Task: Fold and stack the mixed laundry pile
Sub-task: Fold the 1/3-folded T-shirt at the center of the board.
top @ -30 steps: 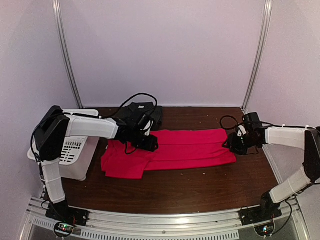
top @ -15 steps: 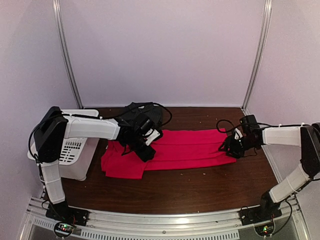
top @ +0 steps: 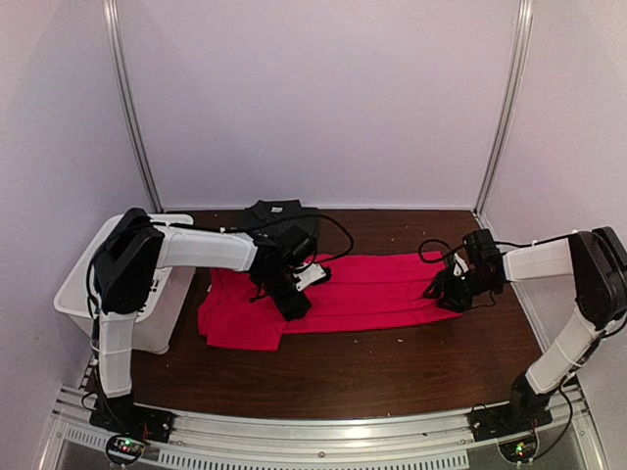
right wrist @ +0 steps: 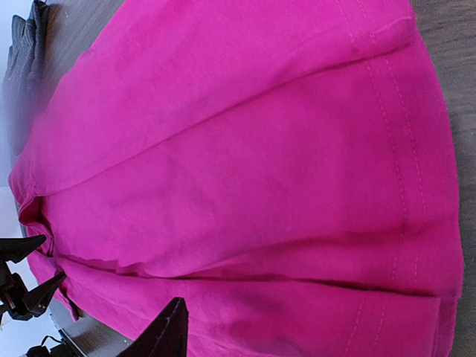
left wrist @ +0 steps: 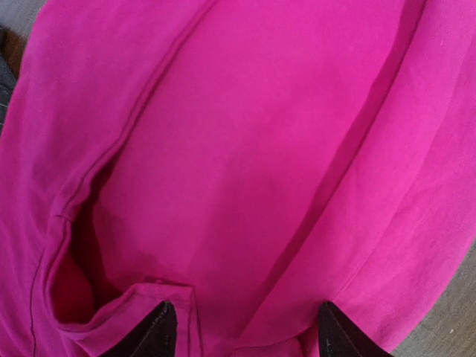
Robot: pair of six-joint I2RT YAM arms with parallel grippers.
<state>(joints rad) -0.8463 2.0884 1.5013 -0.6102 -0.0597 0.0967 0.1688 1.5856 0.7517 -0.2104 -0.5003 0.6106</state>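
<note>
Red T-shirt (top: 377, 284): flat across the middle of the bench (top: 392, 367), folded lengthwise into a long band. We judge it half done, with the crosswise folds left.
Pinstriped shirt (top: 281, 215): a compact dark bundle at the back edge, just beyond the T-shirt. It looks folded to us.
Stack: not yet made.
Left pincer (left wrist: 245, 331): fingers spread, low over the cloth near the sleeve end, gripping nothing.
Right pincer (top: 449, 291): at the hem end. Only one finger shows, but the pincer is part open.
</note>
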